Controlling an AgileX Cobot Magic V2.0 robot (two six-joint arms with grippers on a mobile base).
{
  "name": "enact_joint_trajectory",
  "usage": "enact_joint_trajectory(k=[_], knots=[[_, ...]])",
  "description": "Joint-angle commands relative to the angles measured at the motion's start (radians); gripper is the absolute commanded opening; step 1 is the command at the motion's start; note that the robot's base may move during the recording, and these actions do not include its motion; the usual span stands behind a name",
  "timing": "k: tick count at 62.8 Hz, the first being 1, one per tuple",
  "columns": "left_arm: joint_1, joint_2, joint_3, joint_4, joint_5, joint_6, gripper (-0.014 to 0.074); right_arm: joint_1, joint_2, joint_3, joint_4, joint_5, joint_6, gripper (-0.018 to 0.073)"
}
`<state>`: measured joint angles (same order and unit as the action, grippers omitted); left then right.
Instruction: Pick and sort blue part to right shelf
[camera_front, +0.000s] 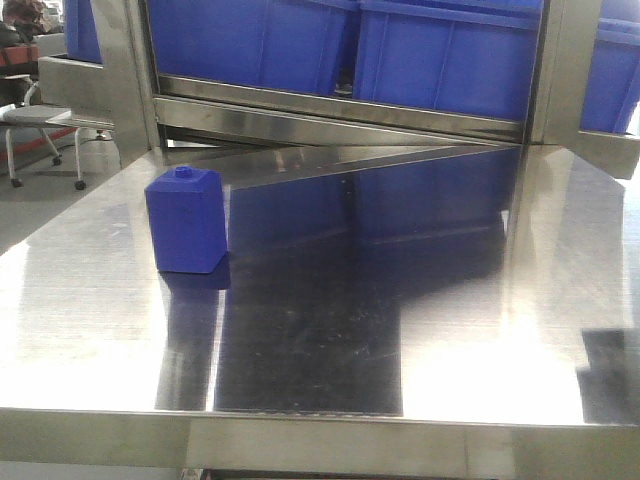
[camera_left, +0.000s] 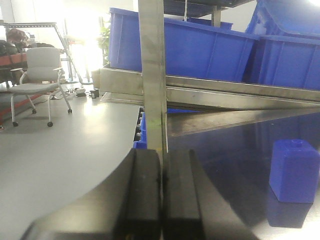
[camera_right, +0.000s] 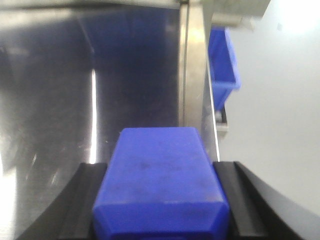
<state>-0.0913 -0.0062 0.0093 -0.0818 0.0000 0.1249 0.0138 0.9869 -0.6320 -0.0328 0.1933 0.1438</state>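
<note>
Between right jaws: blue part (camera_right: 160, 185), squarish body, sloped shoulders.

The black jaws of the right gripper (camera_right: 161, 200) clamp both sides of a deep-blue squarish plastic block (camera_right: 159, 170) above the steel surface (camera_right: 60, 90). A blue plastic bin (camera_right: 225, 65) sits beyond a steel upright post (camera_right: 194, 65).

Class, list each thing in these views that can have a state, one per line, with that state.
left gripper: shut, empty.
right gripper: shut on the blue part.
blue part: clamped between the right fingers.
blue block with stud: upright on the steel table, untouched.
office chair: unoccupied.
</note>
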Motion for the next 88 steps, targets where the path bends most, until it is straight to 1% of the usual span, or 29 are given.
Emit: enact_joint_trajectory(k=[1,6,12,19,23,34,88], knots=[[-0.006,-0.022,0.021,-0.007,-0.082,-0.007,0.0123,-0.008,-0.091,0.03,-0.021,-0.14,-0.012,0.0412],[-0.006,-0.022,0.021,-0.007,-0.082,-0.007,0.0123,-0.008,-0.169,0.088,-0.025,-0.193,-0.012,0.0412],[-0.006,-0.022,0.021,-0.007,-0.082,-0.007,0.0123,-0.008,-0.261,0.151,-0.042,-0.225,-0.012,0.0412],[-0.006,-0.022,0.021,-0.007,-0.082,-0.007,0.0123,-0.008,-0.383,0.202,-0.127,-0.218,-0.012,0.0412],[-0.006,-0.022,0.021,-0.007,-0.082,-0.007,0.0123,-0.008,-0.446,0.22,-0.158,-0.213,-0.012,0.0412],[-0.006,-0.022,0.021,-0.007,-0.082,-0.007,0.0123,-0.008,-0.548,0.246,-0.158,-0.211,-0.011,0.0412],[-0.006,-0.022,0.021,-0.007,-0.082,-0.007,0.0123,-0.008,-0.572,0.25,-0.158,-0.203,-0.011,0.0412]])
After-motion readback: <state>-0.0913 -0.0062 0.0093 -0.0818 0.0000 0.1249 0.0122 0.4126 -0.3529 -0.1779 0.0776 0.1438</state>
